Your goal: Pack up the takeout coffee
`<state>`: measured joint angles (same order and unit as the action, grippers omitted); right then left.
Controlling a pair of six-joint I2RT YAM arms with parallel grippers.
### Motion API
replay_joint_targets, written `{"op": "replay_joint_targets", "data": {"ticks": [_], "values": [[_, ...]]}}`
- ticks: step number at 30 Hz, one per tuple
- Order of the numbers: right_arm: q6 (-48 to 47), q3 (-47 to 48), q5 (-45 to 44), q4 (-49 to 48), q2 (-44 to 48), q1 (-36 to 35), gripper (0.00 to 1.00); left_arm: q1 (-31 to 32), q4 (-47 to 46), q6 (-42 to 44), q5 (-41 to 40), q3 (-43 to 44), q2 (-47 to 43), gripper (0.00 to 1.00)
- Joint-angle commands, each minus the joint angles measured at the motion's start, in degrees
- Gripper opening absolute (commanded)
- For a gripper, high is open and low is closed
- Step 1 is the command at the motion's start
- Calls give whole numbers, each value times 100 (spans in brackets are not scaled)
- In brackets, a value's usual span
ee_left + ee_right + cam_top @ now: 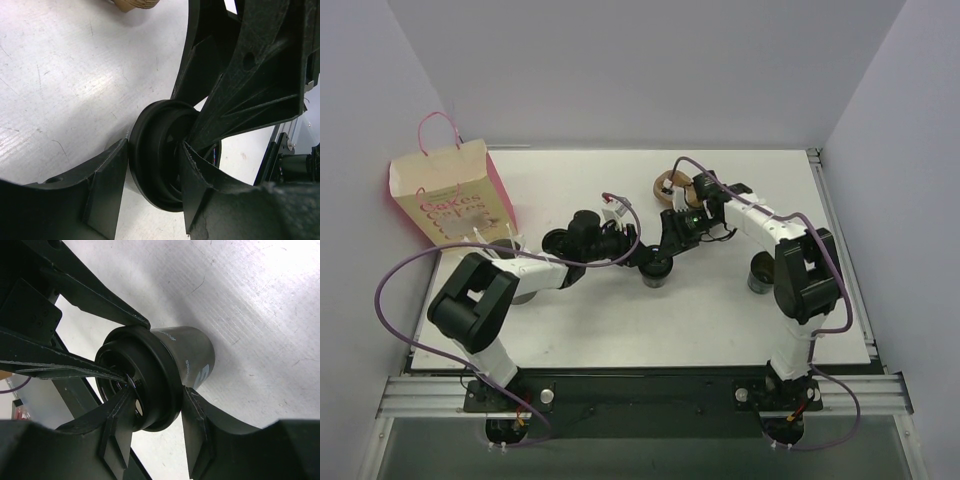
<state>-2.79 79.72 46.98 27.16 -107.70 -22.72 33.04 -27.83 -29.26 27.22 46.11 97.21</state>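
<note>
Takeout coffee (192, 352) sits half-hidden between left hand (155, 167) and right hand (159, 415).

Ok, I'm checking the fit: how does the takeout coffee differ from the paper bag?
The takeout coffee is much smaller than the paper bag. The coffee is round, dark grey with a black lid; the bag is flat-sided, cream with a pink side and handles. The coffee sits mid-table between the left pincer and right pincer; the bag stands untouched at the far left. Both stand upright.
</note>
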Motion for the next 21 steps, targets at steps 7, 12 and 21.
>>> {"op": "replay_joint_targets", "data": {"ticks": [7, 12, 21], "values": [[1490, -1432, -532, -1159, 758, -224, 28, -42, 2238, 105, -727, 539, 18, 65], [2237, -2117, -918, -1852, 1128, -233, 28, -201, 2186, -387, -596, 698, -325, 72], [3952, -3182, -1402, -3356, 1892, -321, 28, -236, 1309, -1160, -270, -13, -914, 74]]}}
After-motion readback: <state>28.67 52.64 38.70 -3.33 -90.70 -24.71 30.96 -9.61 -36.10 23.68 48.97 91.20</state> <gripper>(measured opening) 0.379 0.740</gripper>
